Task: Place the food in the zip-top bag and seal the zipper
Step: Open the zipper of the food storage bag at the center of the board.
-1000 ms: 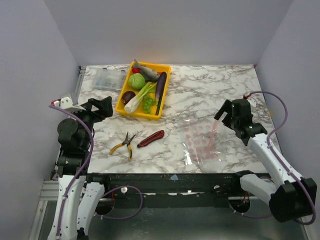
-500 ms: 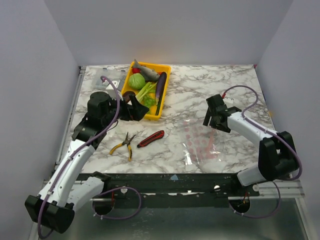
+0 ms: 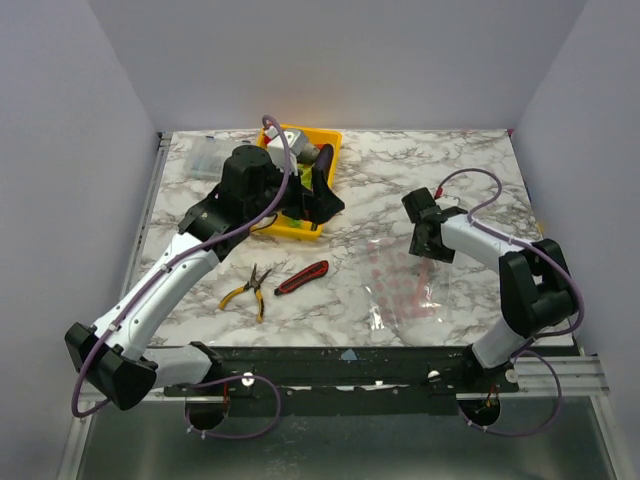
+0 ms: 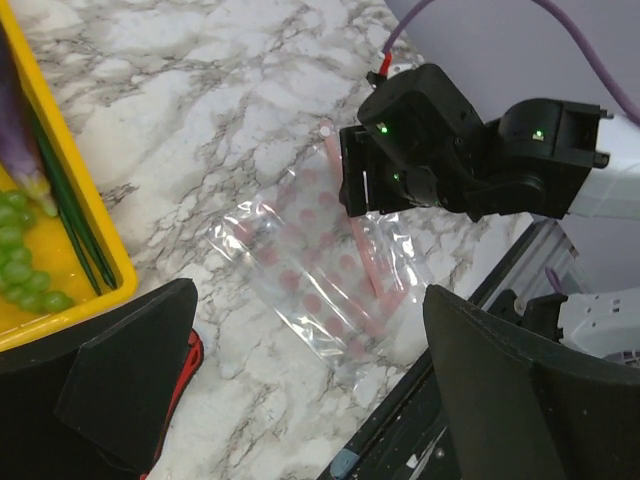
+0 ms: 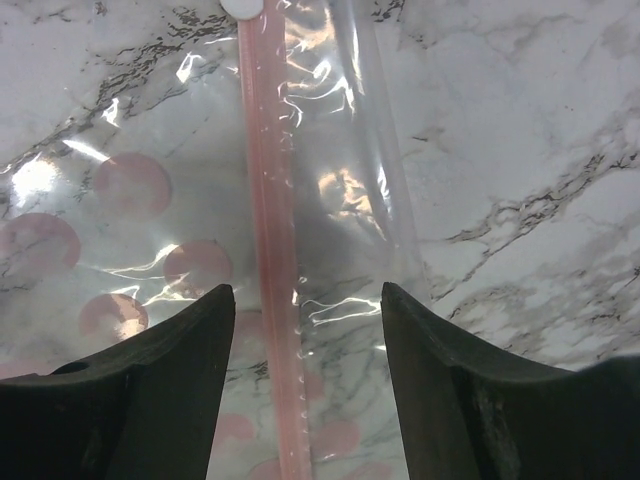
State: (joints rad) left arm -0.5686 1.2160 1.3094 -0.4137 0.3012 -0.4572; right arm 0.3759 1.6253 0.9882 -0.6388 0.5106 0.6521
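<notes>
The zip-top bag lies flat on the marble counter at the near right. It is clear and crinkled with faint pink dots, and its zipper is a narrow pale pink strip toward its right side. The right jaws stand apart, one on each side of that strip. The left jaws are wide apart over the yellow tray at the far left, where green grapes and a purple eggplant lie.

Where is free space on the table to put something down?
Bare marble lies far right, between the yellow tray and right wall, beyond the zip-top bag. A smaller strip separates utility knife and bag. Crowded: tray, pliers, left gripper.
</notes>
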